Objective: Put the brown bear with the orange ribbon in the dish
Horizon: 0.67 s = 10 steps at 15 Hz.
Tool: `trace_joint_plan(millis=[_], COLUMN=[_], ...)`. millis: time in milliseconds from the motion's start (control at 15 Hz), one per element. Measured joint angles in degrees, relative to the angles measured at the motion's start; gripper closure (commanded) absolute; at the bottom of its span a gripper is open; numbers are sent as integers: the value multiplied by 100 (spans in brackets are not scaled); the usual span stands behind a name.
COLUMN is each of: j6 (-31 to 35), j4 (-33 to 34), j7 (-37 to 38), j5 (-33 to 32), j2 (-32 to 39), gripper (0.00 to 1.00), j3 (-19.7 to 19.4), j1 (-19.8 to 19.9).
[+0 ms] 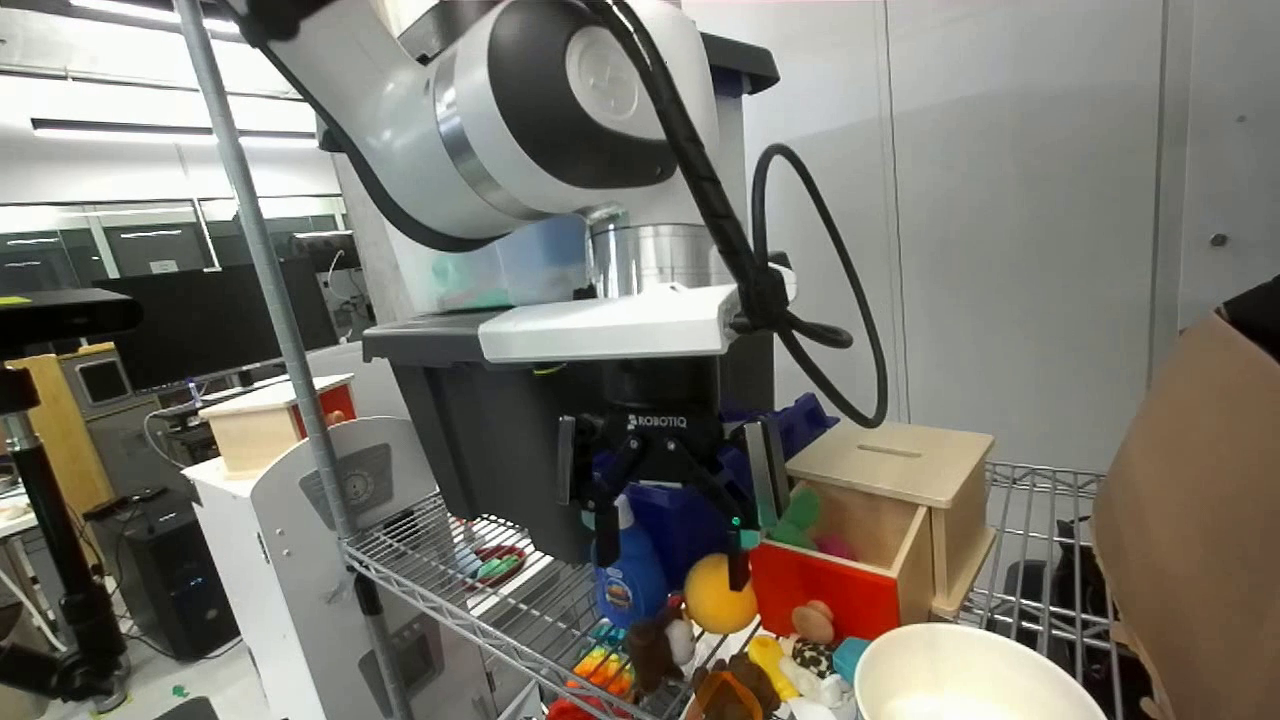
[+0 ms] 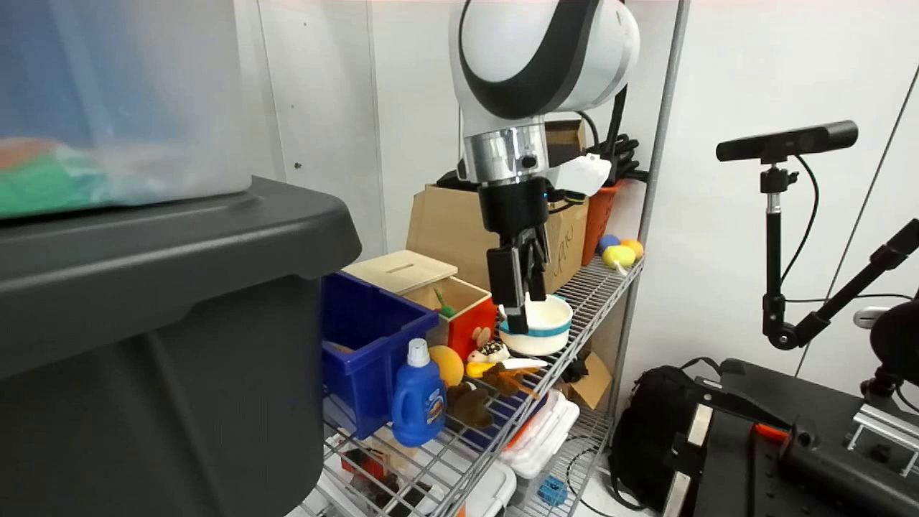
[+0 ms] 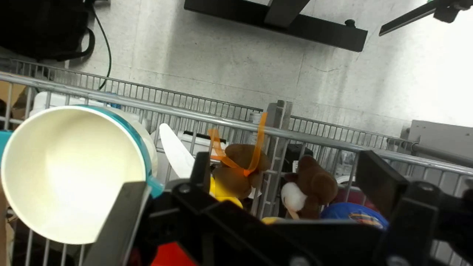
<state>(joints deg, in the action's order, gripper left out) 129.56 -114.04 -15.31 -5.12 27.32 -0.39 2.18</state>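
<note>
Above the shelf [image 2: 596,291]: gripper [image 1: 672,552], pointing down.
Fingers [image 1: 738,568]: spread wide apart.
Bear [image 3: 234,181]: on the shelf wires near the edge rail [image 3: 221,121], outside the bowl [image 3: 74,170]; its orange ribbon [image 3: 257,151] trails across the rail in the wrist view.
Bowl: upright, cream inside, banded teal outside, left of the bear in the wrist view.
Blade [image 3: 176,151]: white, lying between bowl and bear.
Brown toy [image 3: 317,184]: partly white, on the bear's other side, near the bottle [image 1: 632,580].
Ball [image 1: 715,602]: orange-yellow, just beside the drawer [image 1: 775,595] front.
Drawer: red-fronted, pulled out of its wooden box [image 1: 920,475], holding something green [image 1: 797,518].
Bin [image 2: 370,391]: blue, behind ball and bottle in both exterior views.
Carton [image 2: 449,230]: behind the bowl in an exterior view.
</note>
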Motion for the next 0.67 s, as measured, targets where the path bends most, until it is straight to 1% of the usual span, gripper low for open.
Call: trace_joint_plan(millis=[267, 667], j6=[-1, -9], j4=[341, 727], j7=[-1, -18], j5=[-15, -43], j2=[390, 781], gripper=[0, 0], j3=[49, 57], j1=[-43, -43])
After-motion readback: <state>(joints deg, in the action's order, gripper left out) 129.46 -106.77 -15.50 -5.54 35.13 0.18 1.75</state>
